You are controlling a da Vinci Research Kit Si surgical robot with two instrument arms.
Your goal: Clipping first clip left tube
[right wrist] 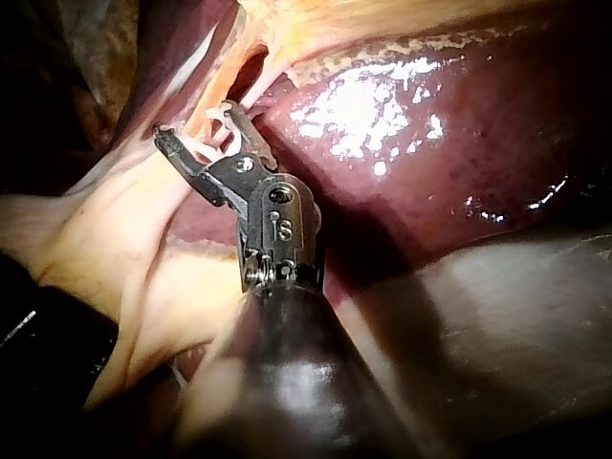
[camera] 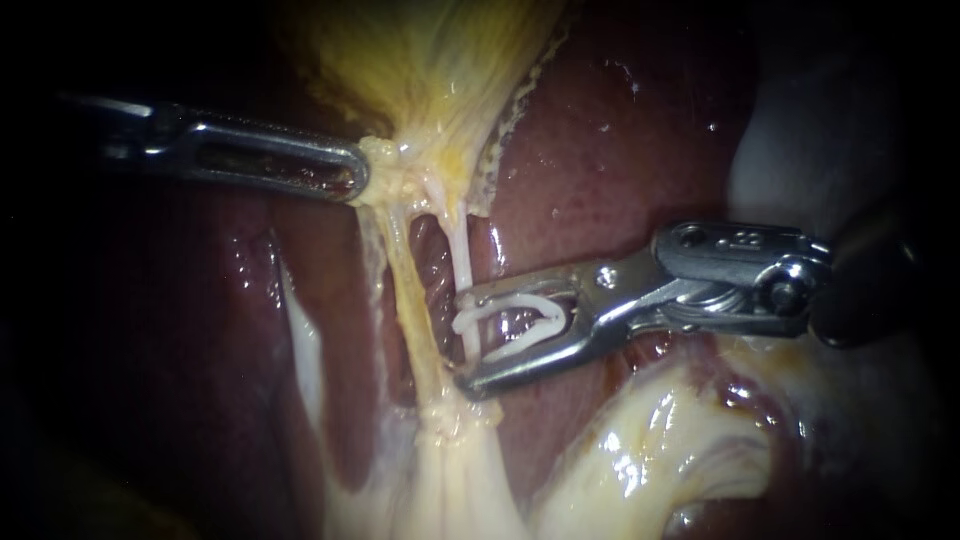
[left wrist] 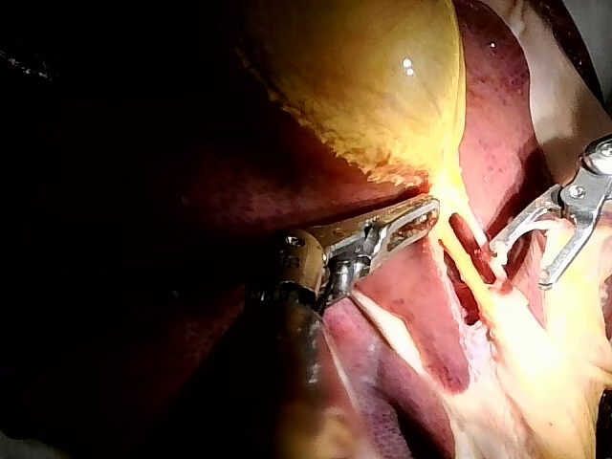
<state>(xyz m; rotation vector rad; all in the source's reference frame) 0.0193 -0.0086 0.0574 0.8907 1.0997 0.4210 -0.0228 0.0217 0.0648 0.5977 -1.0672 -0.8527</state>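
Your right instrument (camera: 468, 342) holds an open white clip (camera: 520, 299) between wide-spread jaws, which straddle the thin pale tube (camera: 458, 255). The thicker, yellowish left tube (camera: 410, 300) lies just beyond the tips, so the clip is still being placed: reach around that tube before closing. Your left instrument (camera: 357, 178), jaws clamped on the gallbladder (camera: 430, 60) neck, holds both tubes taut.

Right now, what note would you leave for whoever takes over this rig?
Left instrument: pincer shut on pale tissue at the yellow gallbladder's neck, holding it stretched.
Right instrument: pincer holds an open white V-shaped clip, its mouth at the thin pale tube beside the dark red liver.
Done: clip at the tube. Left: get it around the thicker, yellowish left tube, close it, let go.
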